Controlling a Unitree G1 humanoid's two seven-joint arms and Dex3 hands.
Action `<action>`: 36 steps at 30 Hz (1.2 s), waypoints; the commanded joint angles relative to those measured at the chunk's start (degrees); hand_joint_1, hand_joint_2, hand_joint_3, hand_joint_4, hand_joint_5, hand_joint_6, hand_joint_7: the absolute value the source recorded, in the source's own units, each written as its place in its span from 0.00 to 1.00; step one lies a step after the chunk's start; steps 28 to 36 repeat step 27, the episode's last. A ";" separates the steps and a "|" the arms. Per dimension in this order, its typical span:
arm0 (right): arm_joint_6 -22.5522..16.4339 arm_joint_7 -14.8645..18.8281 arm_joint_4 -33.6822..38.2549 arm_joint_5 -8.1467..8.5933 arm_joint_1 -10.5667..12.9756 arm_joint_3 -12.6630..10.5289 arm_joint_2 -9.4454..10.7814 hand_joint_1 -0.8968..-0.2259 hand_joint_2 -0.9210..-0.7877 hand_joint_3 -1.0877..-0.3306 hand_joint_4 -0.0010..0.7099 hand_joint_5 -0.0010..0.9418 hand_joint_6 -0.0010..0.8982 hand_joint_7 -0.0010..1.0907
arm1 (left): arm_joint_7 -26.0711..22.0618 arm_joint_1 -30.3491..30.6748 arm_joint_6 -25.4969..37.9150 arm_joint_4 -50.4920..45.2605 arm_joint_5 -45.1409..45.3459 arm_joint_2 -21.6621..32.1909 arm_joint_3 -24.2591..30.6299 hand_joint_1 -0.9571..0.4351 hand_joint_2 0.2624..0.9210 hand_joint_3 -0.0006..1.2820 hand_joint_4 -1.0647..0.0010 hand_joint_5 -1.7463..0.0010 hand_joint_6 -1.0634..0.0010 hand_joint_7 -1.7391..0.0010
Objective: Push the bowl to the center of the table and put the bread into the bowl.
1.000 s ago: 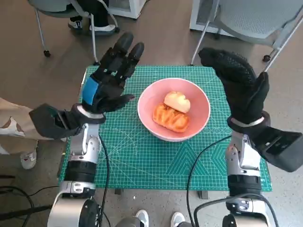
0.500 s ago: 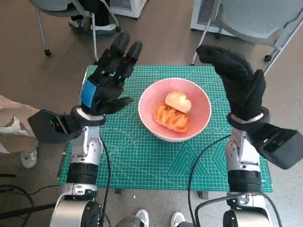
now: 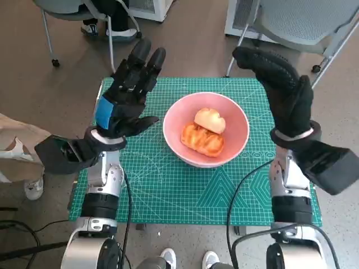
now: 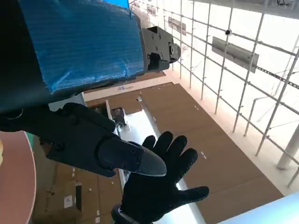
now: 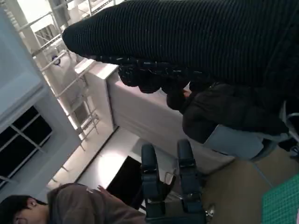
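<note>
A pink bowl [image 3: 235,147] sits near the middle of the green cutting mat [image 3: 168,190]. Two pieces of bread lie inside it: a golden braided piece [image 3: 202,140] and a paler roll [image 3: 210,120] behind it. My left hand [image 3: 126,95] is raised to the left of the bowl, fingers spread, holding nothing. My right hand [image 3: 283,92] is raised to the right of the bowl, fingers apart and empty. The left wrist view shows the bowl's rim [image 4: 21,182] and my right hand [image 4: 156,186] beyond. In the right wrist view my left hand's fingers [image 5: 163,179] point up.
The mat covers the small table, whose front edge [image 3: 168,224] is near my body. Chairs [image 3: 303,22] stand behind the table on the floor. A person's leg [image 3: 14,145] shows at the left, and a person [image 5: 70,207] appears in the right wrist view.
Both hands have risen slightly and drawn a little further from the bowl. The bowl and bread have not moved.
</note>
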 commanded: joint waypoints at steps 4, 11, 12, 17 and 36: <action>-0.58 -1.08 1.59 -1.31 -0.37 0.25 -0.23 0.41 0.00 0.50 0.38 0.01 0.13 0.48 | 0.79 -1.73 -1.77 1.62 0.87 -0.24 -0.01 0.34 1.00 0.09 1.00 1.00 0.86 0.98; -0.65 -1.25 2.12 -1.21 -0.90 0.53 -0.30 0.41 0.00 0.50 0.38 0.01 0.13 0.48 | 0.73 -3.02 -1.89 2.44 1.49 0.58 -0.29 0.32 1.00 0.09 1.00 1.00 0.85 0.98; -0.65 -1.26 2.24 -1.21 -1.01 0.54 -0.31 0.41 0.00 0.50 0.38 0.01 0.13 0.48 | 0.69 -3.22 -1.88 2.57 1.56 0.73 -0.32 0.32 1.00 0.09 1.00 1.00 0.85 0.98; -0.85 -1.47 2.69 -1.46 -1.26 0.63 -0.34 0.40 0.00 0.50 0.38 0.01 0.13 0.48 | 0.49 -3.91 -2.08 3.21 1.77 1.27 -0.33 0.31 1.00 0.08 1.00 1.00 0.85 0.98; -0.92 -1.67 3.04 -1.44 -1.57 0.79 -0.04 0.38 0.00 0.51 0.39 0.01 0.14 0.47 | 0.76 -4.70 -4.35 4.98 2.87 0.96 -0.52 0.30 1.00 0.08 1.00 1.00 0.84 0.98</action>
